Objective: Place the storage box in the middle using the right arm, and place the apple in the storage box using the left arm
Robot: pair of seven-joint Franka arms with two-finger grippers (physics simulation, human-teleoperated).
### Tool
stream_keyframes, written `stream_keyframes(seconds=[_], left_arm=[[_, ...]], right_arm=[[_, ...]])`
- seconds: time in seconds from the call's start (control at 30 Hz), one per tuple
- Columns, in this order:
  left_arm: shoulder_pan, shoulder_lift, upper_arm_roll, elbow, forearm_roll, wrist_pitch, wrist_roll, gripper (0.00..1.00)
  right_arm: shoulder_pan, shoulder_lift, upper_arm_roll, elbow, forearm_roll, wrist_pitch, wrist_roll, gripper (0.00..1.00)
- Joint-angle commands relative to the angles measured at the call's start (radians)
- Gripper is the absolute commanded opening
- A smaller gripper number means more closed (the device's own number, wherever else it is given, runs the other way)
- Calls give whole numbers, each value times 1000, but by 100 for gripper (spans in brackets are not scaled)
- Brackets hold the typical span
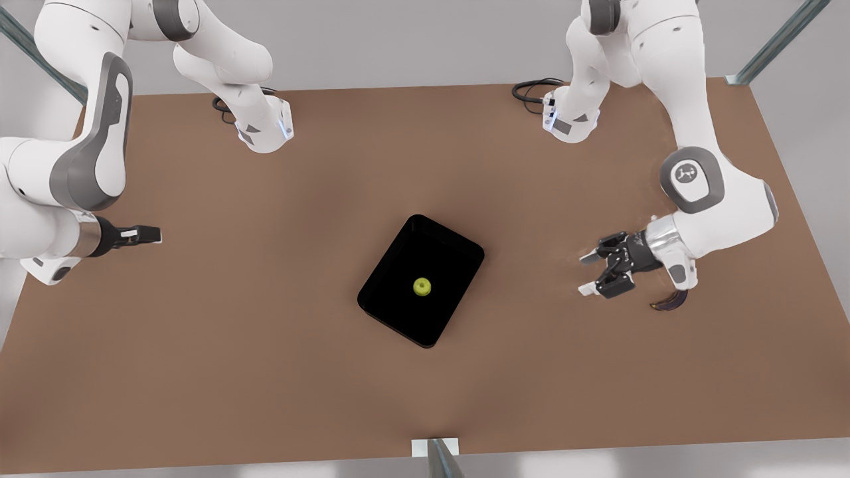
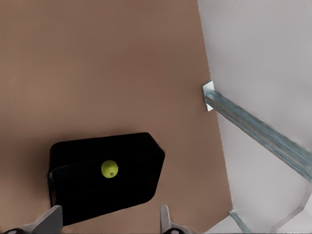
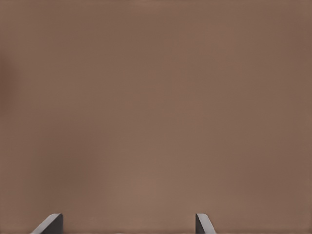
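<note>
The apple [image 1: 422, 287] is sitting inside the storage box [image 1: 451, 252] mid-table; left claw [image 1: 590, 273] and right claw [image 1: 151, 234] are both hovering wide, empty.

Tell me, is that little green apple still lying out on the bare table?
No, the apple sits inside the black storage box near the table's middle.

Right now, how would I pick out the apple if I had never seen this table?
Find the brown table, then the black storage box near its middle. The apple is the small round yellow-green fruit lying inside it, unlike the dark curved banana out on the table.
</note>
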Motion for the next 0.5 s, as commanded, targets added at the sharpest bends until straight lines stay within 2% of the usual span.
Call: stream_keyframes(seconds=[0.0,0.03,0.07,0.1,0.13,0.17,0.2,0.27,0.3,0.37,0.4,0.43,0.47], left_arm=[[14,4,23,3,231,-1,57,99],[74,9,24,38,300,-2,71,97],[181,-37,-27,74,444,-2,126,97],[400,-96,-270,135,544,-19,163,97],[613,-204,-583,126,752,-21,166,98],[730,-260,-774,123,821,-42,166,100],[815,-310,-934,118,898,-94,192,100],[940,-373,-1118,123,912,-300,299,100],[939,-424,-1118,36,932,-286,319,100],[853,-426,-1106,-87,960,-144,477,100],[751,-413,-1028,-124,957,-104,481,100],[747,-352,-1025,-110,954,-91,479,100],[747,-350,-1026,-112,954,-87,477,100]], right_arm=[[0,0,0,0,0,0,0,100],[0,-2,0,0,0,0,0,100],[0,0,0,2,0,0,0,100],[0,-2,0,2,0,0,0,100],[0,0,0,2,0,0,0,100],[0,0,0,2,-2,8,0,100],[0,-2,0,0,-2,12,0,100],[0,0,0,0,-2,18,-2,100],[0,0,0,0,-2,18,-2,100],[0,0,0,0,-2,18,-2,100],[0,0,0,0,-2,18,-2,100],[0,0,0,0,-2,18,-3,100],[0,0,0,0,-2,18,-3,100]])
